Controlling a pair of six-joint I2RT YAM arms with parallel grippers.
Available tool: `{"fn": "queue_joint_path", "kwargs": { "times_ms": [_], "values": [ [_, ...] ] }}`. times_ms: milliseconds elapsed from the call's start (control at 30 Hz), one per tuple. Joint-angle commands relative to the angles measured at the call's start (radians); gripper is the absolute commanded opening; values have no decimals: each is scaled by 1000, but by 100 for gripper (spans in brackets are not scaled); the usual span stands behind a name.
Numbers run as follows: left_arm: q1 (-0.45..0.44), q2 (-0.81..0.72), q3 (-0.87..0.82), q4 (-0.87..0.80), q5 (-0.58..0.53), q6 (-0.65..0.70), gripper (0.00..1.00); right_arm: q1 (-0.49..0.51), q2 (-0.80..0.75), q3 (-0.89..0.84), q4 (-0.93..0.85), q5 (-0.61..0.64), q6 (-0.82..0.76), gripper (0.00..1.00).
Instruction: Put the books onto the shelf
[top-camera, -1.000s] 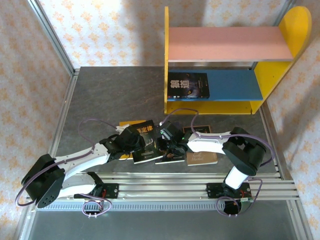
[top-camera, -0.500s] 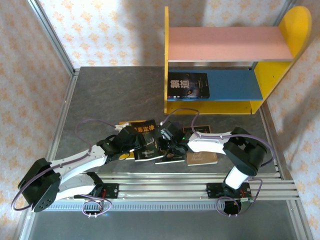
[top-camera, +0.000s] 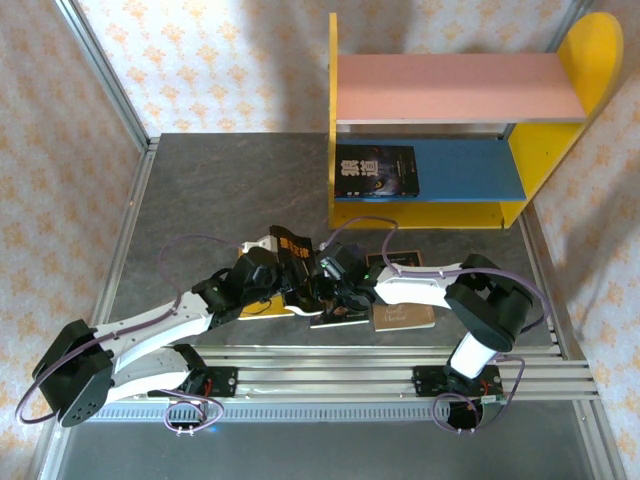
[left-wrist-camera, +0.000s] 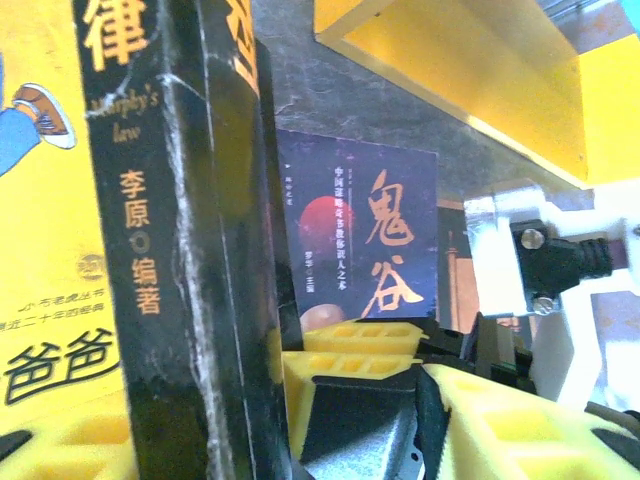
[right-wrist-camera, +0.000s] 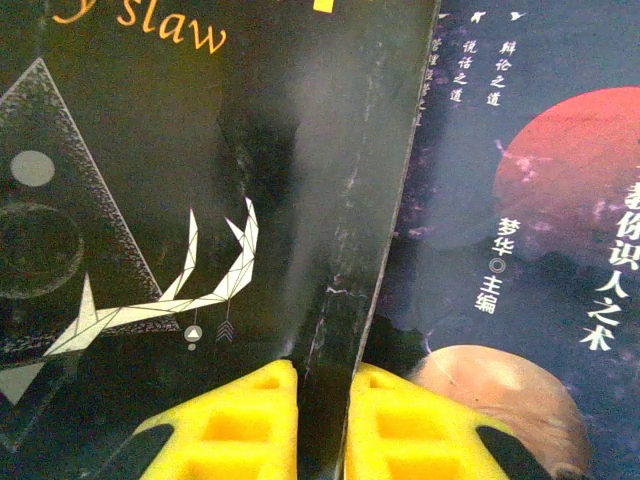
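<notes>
The black book (left-wrist-camera: 200, 250) has just come up off the worktop. A second ago it lay flat in the lower middle of the top view, and now it stands tilted on edge. Your left gripper (top-camera: 270, 276) has been narrowing around its spine; the jaws straddle it about half open, and you cannot tell yet whether they bite. Your right gripper (right-wrist-camera: 322, 420) has its jaws almost closed, pinching the book's thin edge. The yellow book (left-wrist-camera: 45, 250) and the red-moon book (left-wrist-camera: 360, 230) lie just beside it. The shelf (top-camera: 450, 85) sits upper right, one book (top-camera: 375, 172) already on its blue board; this one looks nearly ready to carry there.
</notes>
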Motion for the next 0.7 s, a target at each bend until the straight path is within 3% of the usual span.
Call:
{"fn": "queue_joint_path", "kwargs": {
  "times_ms": [0, 167, 433, 600, 667],
  "values": [
    [-19, -23, 84, -96, -11, 41, 51, 31, 42, -20, -12, -70, -21, 14],
    [-20, -12, 132, -281, -125, 90, 46, 31, 30, -23, -23, -55, -24, 15],
    [-19, 19, 129, -292, -139, 100, 41, 29, 20, -17, -49, -28, -25, 31],
    [-20, 17, 127, -312, -158, 104, 38, 21, 2, -22, -61, -17, -25, 34],
    [-20, 14, 128, -321, -166, 105, 36, 16, -10, -24, -67, -6, -25, 40]
  ]
}}
